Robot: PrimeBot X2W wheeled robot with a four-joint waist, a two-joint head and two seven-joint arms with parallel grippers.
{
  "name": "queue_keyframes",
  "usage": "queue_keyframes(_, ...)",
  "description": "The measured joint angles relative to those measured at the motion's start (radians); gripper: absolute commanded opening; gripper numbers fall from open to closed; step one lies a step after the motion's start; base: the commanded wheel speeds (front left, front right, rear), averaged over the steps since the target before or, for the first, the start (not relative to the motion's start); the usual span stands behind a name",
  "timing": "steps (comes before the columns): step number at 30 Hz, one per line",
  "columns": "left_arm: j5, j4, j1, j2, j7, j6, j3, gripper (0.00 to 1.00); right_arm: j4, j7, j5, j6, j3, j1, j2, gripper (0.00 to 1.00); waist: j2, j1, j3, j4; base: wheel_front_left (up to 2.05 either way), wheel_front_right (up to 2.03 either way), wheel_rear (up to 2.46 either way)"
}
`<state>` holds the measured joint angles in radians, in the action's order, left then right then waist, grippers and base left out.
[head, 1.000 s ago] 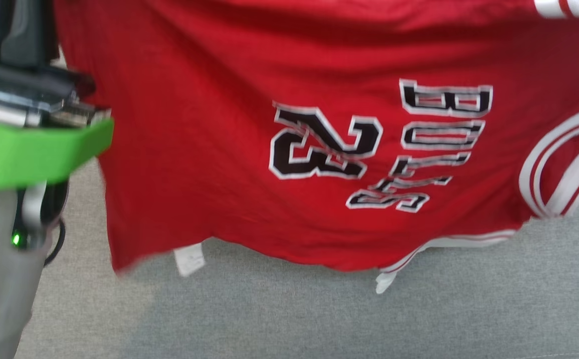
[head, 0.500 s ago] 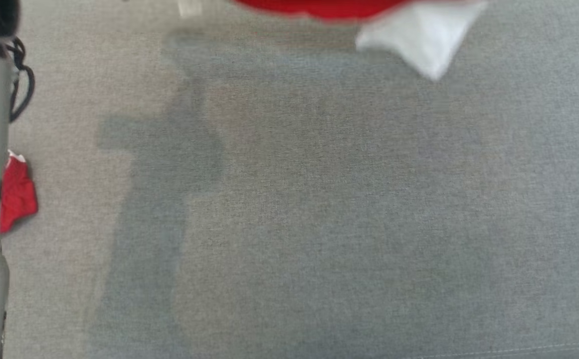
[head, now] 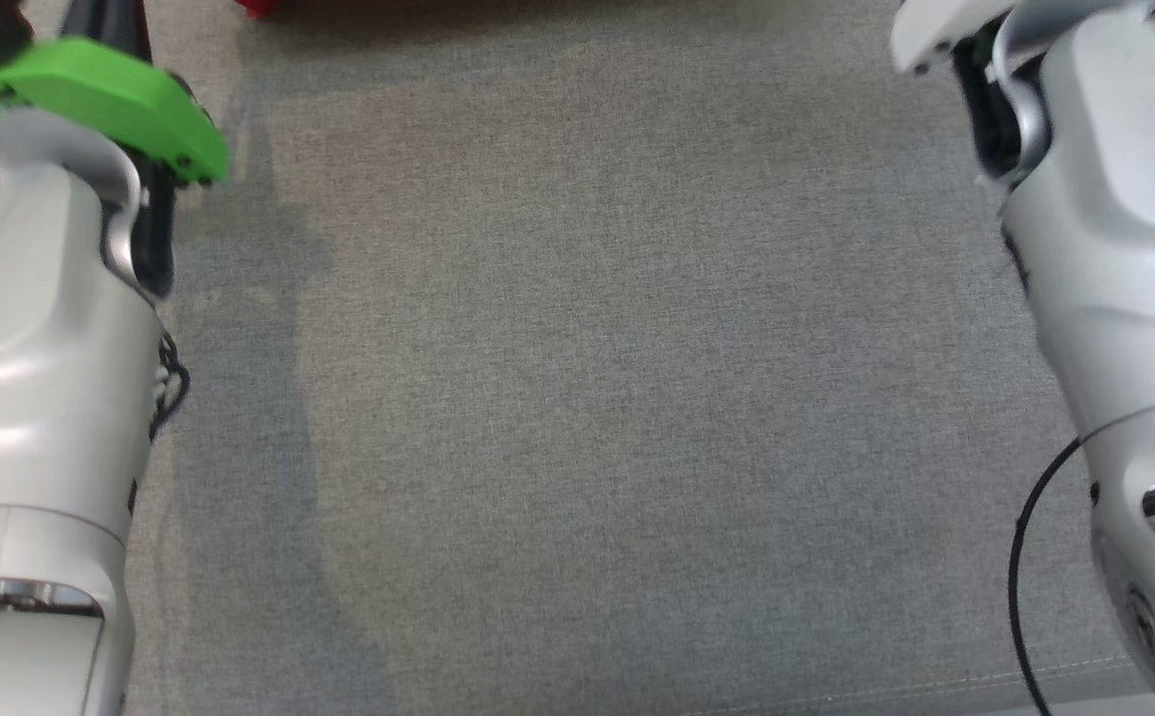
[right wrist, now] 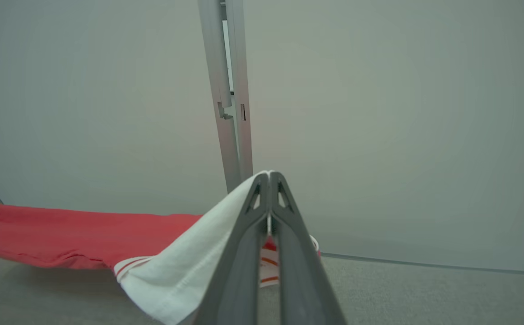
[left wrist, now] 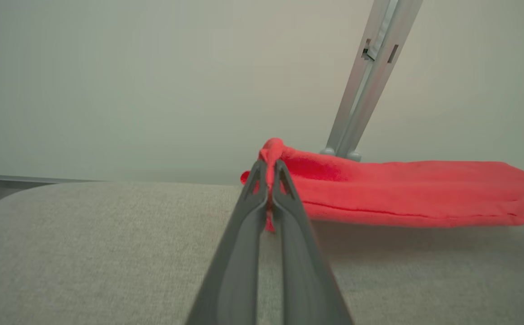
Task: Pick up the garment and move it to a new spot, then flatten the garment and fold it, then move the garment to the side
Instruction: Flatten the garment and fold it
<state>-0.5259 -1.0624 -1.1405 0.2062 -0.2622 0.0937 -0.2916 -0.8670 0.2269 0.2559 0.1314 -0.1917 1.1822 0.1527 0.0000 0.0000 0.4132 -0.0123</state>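
Observation:
The garment is a red jersey with white trim, held stretched just above the grey cloth surface. In the left wrist view my left gripper is shut on a bunched red corner of it. My right gripper is shut on its other end, where a white part hangs down beside the fingers and red cloth runs off to the left. In the head view a sliver of the garment shows at the top edge, between my two pale forearms.
My left forearm, with a green band, stands at the left and my right forearm at the right. A metal post rises before a pale wall behind the surface.
My arms have lowered the jersey and moved it away, so the picture has changed. The jersey, which filled the view with its lettering a second ago, is now a sliver at the top. Both forearms have come into view.

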Motion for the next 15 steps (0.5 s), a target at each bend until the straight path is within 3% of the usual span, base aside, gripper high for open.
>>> queue_keyframes(7, 0.01, -0.042, 0.135, -0.037, 0.0, 0.009, 0.022, 0.0, -0.084, 0.031, 0.088, 0.0, -0.029, -0.158, -0.033, 0.0, 0.0, 0.0, -0.004, -0.004, 0.0, 0.0, 0.0)
queue_keyframes(15, 0.044, 0.161, 0.372, -0.053, -0.002, 0.011, 0.134, 0.0, 0.197, 0.035, 0.135, 0.0, 0.036, -0.494, 0.004, 0.0, 0.0, 0.0, -0.045, 0.007, 0.0, 0.0, 0.0)
